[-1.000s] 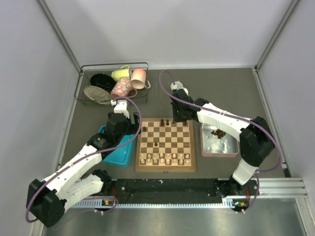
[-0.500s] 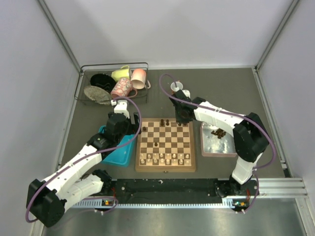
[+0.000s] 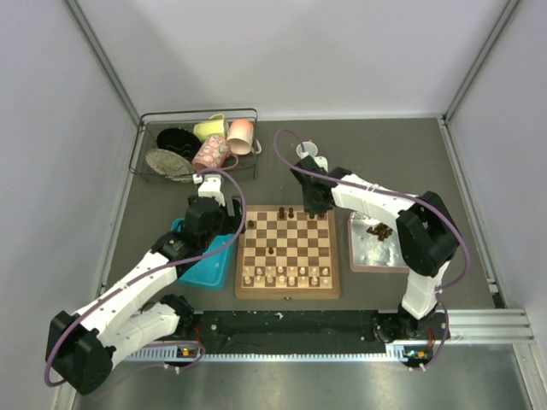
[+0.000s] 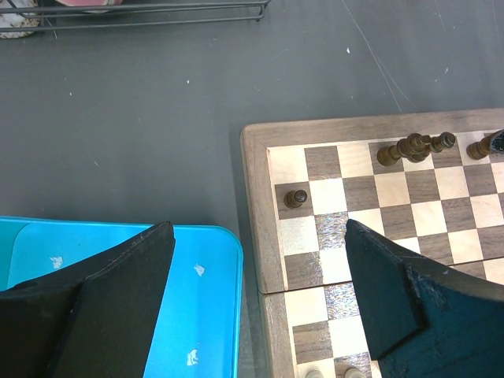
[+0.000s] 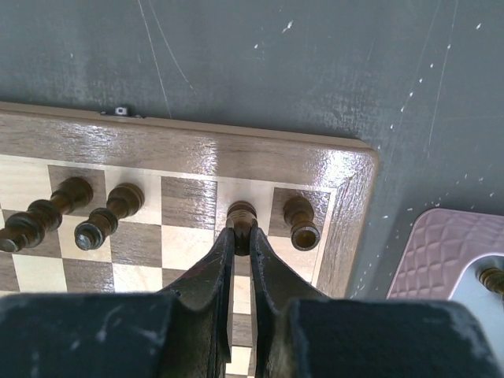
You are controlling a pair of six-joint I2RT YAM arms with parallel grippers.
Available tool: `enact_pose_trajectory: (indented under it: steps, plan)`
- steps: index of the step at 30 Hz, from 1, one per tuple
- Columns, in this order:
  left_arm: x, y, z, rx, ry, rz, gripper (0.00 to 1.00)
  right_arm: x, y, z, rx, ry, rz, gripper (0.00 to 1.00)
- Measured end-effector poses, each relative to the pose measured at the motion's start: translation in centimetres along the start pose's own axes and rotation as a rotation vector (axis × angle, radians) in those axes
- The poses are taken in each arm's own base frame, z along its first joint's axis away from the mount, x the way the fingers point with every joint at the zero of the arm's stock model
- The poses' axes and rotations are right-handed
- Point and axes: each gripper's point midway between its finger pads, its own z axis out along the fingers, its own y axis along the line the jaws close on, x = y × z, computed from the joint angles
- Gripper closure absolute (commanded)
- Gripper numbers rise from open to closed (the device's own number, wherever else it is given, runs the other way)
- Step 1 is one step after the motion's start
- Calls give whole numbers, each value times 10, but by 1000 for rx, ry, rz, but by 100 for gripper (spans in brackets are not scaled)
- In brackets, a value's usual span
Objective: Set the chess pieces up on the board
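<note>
From above, we see the board (image 3: 288, 294) lying before the arm bases, with the right gripper (image 3: 314, 205) low over its far right corner. The wrist hides its fingertips, so we cannot read the grip here. The left gripper (image 3: 218, 227) hangs over the far corner of the blue tray (image 3: 201, 275), its jaws likewise hidden. From the left wrist, its fingers (image 4: 126, 283) stand wide apart with nothing between them, straddling the tray's edge and the board's left frame. A wire basket (image 4: 157, 8) is cut off at the top. From the right wrist, the fingers (image 5: 213, 272) are pinched tight on a dark chess piece (image 5: 241, 213), over the far-row square next to the corner one. Its base shows, but we cannot tell whether it touches the board. A pink tray (image 5: 441, 244) is cropped at the right.
</note>
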Motion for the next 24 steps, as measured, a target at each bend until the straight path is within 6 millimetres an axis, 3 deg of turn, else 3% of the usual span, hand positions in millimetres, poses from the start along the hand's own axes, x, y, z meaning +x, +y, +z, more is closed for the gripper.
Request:
enact_pose_trajectory:
  steps: [9,13,16,24]
  plan:
    - [0,0,0,0,0,0,7,-3,2,1,-2,-4,2,92]
    - [0,0,0,0,1,0,7,-3,2,1,-2,-3,2,74]
    - [1,0,0,-1,1,0,7,-3,2,1,-3,-3,2,68]
    - [1,0,0,-1,2,1,7,-3,3,1,-7,-1,1,66]
